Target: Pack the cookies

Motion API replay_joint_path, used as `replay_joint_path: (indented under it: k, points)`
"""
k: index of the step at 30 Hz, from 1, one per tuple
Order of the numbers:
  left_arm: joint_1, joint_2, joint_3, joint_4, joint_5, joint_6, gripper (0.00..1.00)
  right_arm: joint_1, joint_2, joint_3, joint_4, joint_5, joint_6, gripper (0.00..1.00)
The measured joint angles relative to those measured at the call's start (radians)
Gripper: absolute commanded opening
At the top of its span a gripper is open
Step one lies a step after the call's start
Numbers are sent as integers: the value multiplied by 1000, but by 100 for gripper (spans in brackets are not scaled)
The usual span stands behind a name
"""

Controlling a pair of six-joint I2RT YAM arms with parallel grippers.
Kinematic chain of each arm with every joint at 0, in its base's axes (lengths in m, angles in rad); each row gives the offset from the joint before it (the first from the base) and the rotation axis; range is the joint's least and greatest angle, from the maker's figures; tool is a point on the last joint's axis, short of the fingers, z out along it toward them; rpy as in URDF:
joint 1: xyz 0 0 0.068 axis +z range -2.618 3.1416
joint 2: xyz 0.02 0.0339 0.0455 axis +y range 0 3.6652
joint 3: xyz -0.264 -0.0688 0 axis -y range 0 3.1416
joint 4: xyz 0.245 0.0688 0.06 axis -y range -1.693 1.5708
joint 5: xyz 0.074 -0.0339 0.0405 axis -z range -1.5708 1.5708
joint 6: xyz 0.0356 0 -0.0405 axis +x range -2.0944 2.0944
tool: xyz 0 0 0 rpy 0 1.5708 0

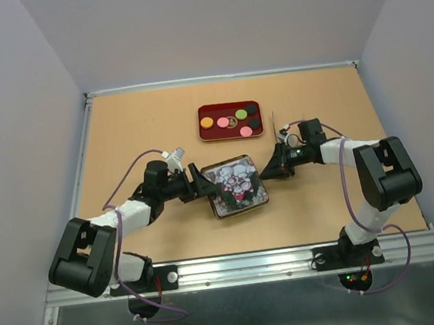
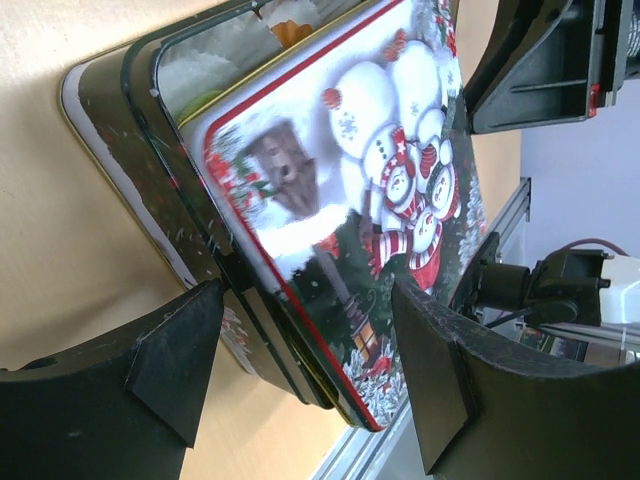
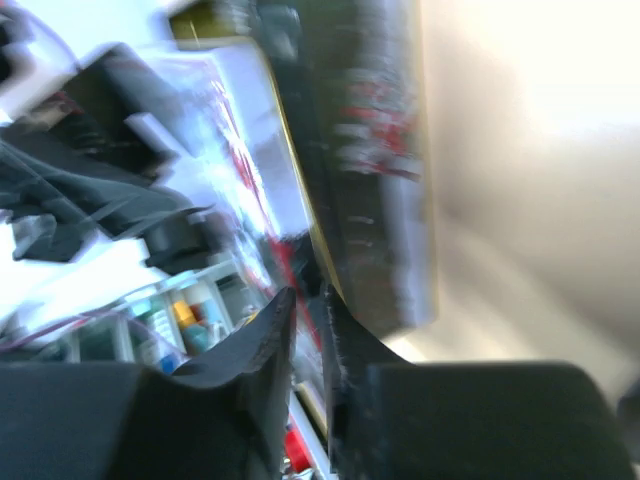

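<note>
The cookies, small discs in orange, pink, green, yellow and black, lie in a red tray at the back. A tin with a snowman lid sits at the table's middle. In the left wrist view the lid rests tilted over the dark tin base, with white paper cups showing in the gap. My left gripper is open, its jaws astride the tin's left edge. My right gripper is shut on the lid's right edge; that view is blurred.
The red tray stands just behind the tin, near my right arm's wrist. Raised white rails border the tabletop on the left and back. A metal rail runs along the near edge by the arm bases.
</note>
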Motion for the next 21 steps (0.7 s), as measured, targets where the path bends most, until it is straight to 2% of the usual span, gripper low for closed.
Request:
replay_joint_path:
  k: [7,17,18,19,20,21]
  points:
    - [-3,8,0,3,-5,0,78,0,53,-66,-10,78,-32,8]
    - [-8,8,0,3,-5,0,78,0,63,-52,-18,80,-18,8]
    - [-8,8,0,3,-5,0,77,0,59,-45,-19,79,-12,8]
    - [-8,8,0,3,-5,0,72,0,55,-39,-20,78,-6,8]
    - [-8,8,0,3,-6,-1,62,0,44,-30,-19,77,0,9]
    - [-9,8,0,2,-9,0,60,0,32,-20,-19,77,8,9]
